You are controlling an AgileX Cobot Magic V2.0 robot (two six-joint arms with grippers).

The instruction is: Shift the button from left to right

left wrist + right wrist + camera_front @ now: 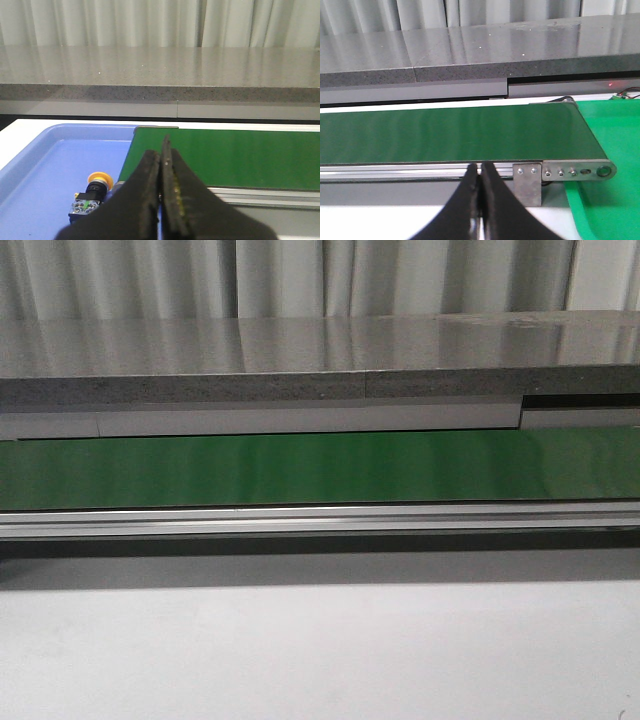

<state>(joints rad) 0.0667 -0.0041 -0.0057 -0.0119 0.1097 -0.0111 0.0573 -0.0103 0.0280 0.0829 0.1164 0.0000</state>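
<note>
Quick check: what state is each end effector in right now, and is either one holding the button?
Left end effector: closed, holding nothing; the button lies in the blue tray.
Right end effector: closed, holding nothing.

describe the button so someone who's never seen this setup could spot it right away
Find the blue tray at one end of the green conveyor belt. The button lies on its side in it, near the belt: a yellow-orange mushroom cap on a black body, the tray's only visible item.
</note>
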